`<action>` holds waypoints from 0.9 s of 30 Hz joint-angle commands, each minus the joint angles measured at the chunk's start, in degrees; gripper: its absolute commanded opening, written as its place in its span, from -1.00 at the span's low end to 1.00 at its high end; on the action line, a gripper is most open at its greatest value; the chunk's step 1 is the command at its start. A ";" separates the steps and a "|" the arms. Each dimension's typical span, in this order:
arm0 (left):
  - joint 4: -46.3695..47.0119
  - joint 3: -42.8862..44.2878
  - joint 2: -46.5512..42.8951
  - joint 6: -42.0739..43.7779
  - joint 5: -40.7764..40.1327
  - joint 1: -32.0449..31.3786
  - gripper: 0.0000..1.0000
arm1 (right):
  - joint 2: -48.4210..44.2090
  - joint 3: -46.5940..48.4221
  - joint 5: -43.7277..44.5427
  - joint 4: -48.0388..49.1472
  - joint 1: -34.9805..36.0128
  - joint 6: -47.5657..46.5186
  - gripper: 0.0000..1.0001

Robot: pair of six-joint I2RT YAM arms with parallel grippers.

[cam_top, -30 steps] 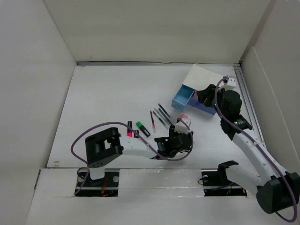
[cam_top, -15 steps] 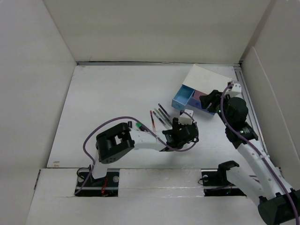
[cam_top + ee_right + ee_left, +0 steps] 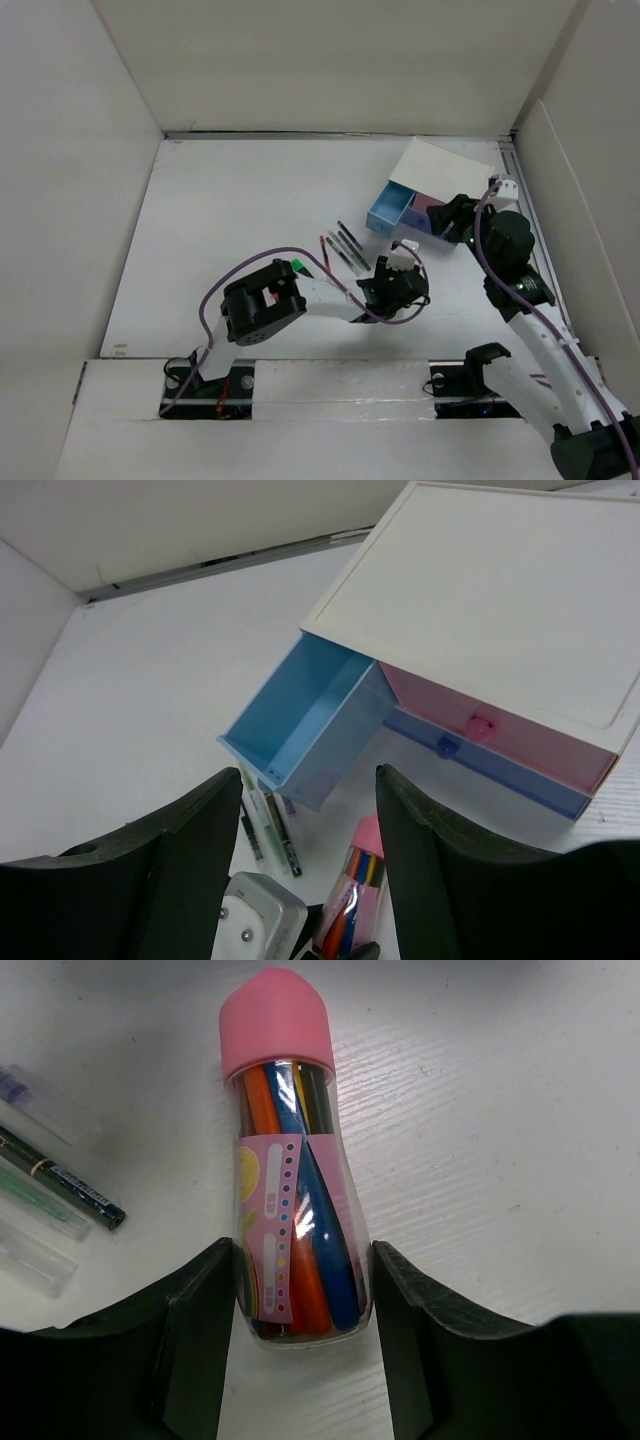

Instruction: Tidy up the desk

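While the left end effector [image 3: 303, 1260] pinches the marker tube [image 3: 295, 1160], open desk [image 3: 500, 1110] lies beyond its cap [image 3: 275, 1020].

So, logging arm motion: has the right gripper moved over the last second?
Yes. The right gripper backed off the drawer box, toward the right wall.

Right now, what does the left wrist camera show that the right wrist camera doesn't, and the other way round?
Only the left wrist view shows the dots on the pen tube's label. Only the right wrist view shows the drawer box, with its blue drawer pulled open and empty and its pink drawer shut. Both show the pink-capped tube, the loose pens beside it and the white desk.
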 commanded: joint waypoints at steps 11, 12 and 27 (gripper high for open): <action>-0.59 -6.80 -17.68 2.82 0.28 -2.72 -1.00 | -1.60 3.55 -0.60 0.42 -0.06 -0.55 0.24; -0.59 -7.77 -20.13 3.08 0.55 -2.72 -1.00 | -1.95 3.72 -0.60 0.07 -0.06 -0.55 0.23; -6.74 -8.93 -39.04 7.82 8.62 2.17 -1.00 | -4.68 5.66 -0.60 -2.22 -0.59 -1.17 0.24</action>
